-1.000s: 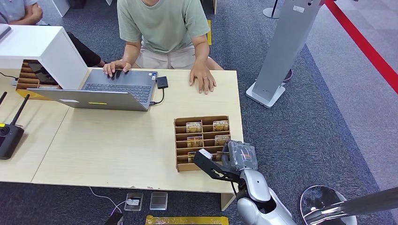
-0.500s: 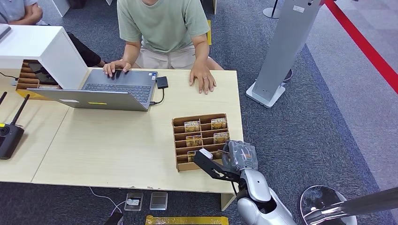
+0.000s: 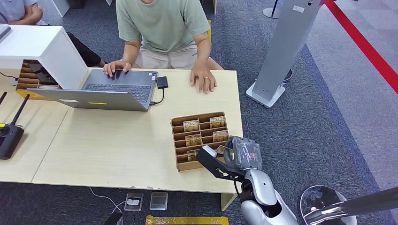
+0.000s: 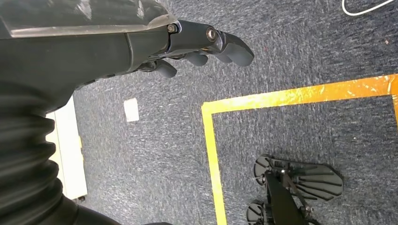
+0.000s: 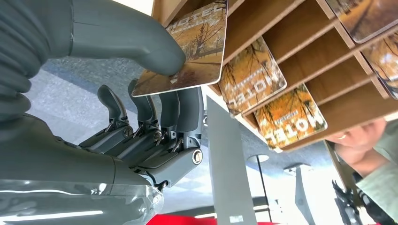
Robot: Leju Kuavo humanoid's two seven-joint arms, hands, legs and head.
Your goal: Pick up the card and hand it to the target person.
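Card (image 5: 187, 51) in R hand (image 5: 141, 117) pinch.

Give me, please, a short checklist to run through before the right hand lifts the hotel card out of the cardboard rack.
1. Card pinched between thumb and fingers of right hand: ok.
2. Card free of the rack: not ok, one corner is at its slot.
3. Neighbouring cards undisturbed: ok.
4. Left hand out of the way, hanging over the floor: ok.
5. Person's hand ready to receive: not ok, it lies flat on the table.
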